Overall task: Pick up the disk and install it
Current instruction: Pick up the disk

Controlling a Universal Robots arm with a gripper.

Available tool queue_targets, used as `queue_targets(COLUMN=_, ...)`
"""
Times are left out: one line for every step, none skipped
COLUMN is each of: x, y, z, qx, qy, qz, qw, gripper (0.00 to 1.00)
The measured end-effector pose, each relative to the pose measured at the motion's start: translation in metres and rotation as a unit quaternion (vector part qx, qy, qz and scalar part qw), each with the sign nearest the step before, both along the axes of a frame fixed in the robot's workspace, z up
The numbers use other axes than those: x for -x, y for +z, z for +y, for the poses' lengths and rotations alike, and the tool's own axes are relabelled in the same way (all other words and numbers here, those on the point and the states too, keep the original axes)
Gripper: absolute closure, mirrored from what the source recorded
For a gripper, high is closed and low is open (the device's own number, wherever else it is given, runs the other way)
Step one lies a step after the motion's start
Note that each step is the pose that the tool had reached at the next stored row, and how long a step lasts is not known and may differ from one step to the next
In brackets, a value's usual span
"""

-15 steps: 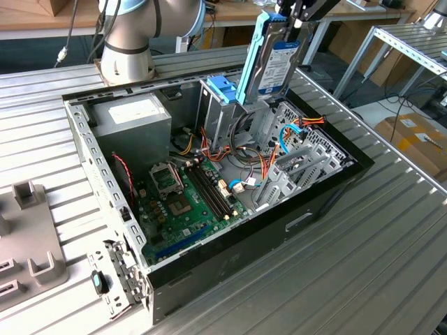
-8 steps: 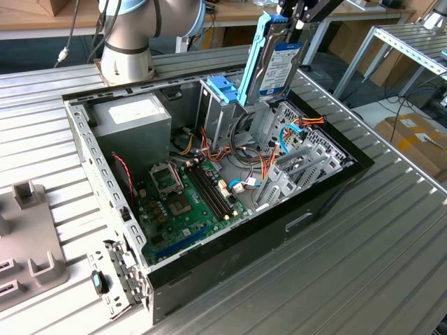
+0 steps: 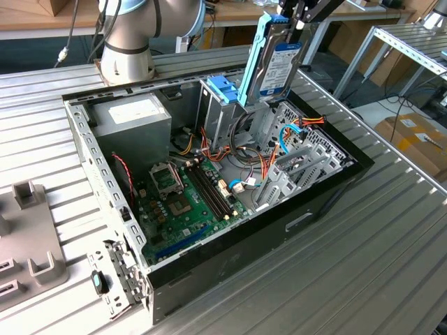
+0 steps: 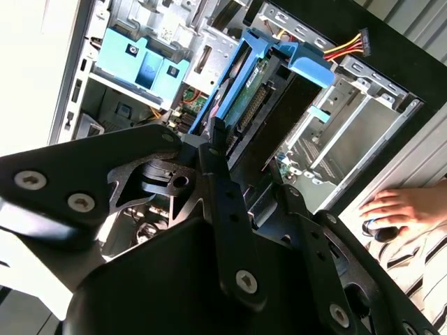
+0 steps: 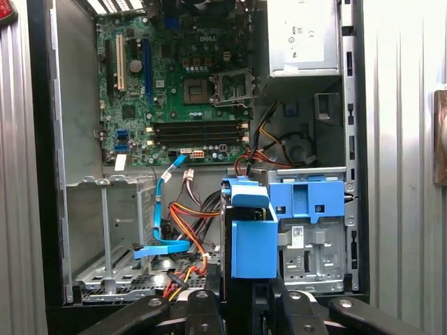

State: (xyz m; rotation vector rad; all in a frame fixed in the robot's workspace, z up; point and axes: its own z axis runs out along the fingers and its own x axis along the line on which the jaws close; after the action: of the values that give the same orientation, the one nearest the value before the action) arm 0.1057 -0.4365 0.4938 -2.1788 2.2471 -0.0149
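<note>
Blue-railed disk (image 3: 278, 66), clamped by hand (image 3: 296, 22), above case (image 3: 209, 269)

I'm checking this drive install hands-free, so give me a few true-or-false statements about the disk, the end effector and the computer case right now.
1. The end effector holds the flat silver-metal disk with blue plastic rails above the open black computer case. True.
2. The disk lies flat inside the case. False: it hangs on edge in the air over the case.
3. A large grey power-supply box sits in a corner of the case. True.
4. The end effector is open and empty. False: it is shut on the disk.
5. In the second wrist view, a person's hand lies beside the case. True.
</note>
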Motion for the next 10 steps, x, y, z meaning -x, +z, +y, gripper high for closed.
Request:
queue_targets(x=0.0000, y=0.0000, z=-0.0008, qx=0.0000, qy=0.000, qz=0.0000, qw=1.00000, gripper=0.65)
queue_targets(x=0.0000, y=0.0000, z=-0.0017, qx=0.0000, qy=0.000, qz=0.0000, qw=1.00000, gripper=0.65)
queue_targets(x=0.0000, y=0.0000, z=-0.0029, qx=0.0000, qy=0.000, qz=0.0000, qw=1.00000, gripper=0.65)
queue_targets(x=0.0000, y=0.0000, z=-0.0047, qx=0.0000, qy=0.000, qz=0.0000, qw=1.00000, gripper=0.65)
queue_targets(x=0.0000, y=-0.0001, z=-0.0074, qx=-0.0001, qy=0.000, qz=0.0000, qw=1.00000, gripper=0.65)
queue_targets(x=0.0000, y=-0.0001, z=-0.0092, qx=-0.0001, qy=0.000, qz=0.0000, qw=1.00000, gripper=0.65)
queue_targets(x=0.0000, y=0.0000, z=-0.0104, qx=0.0000, qy=0.000, qz=0.0000, qw=1.00000, gripper=0.65)
queue_targets(x=0.0000, y=-0.0001, z=-0.0121, qx=0.0000, qy=0.000, qz=0.0000, qw=1.00000, gripper=0.65)
queue_targets(x=0.0000, y=0.0000, z=-0.0131, qx=0.0000, qy=0.000, qz=0.0000, qw=1.00000, gripper=0.65)
queue_targets(x=0.0000, y=0.0000, z=-0.0138, qx=0.0000, qy=0.000, qz=0.0000, qw=1.00000, gripper=0.65)
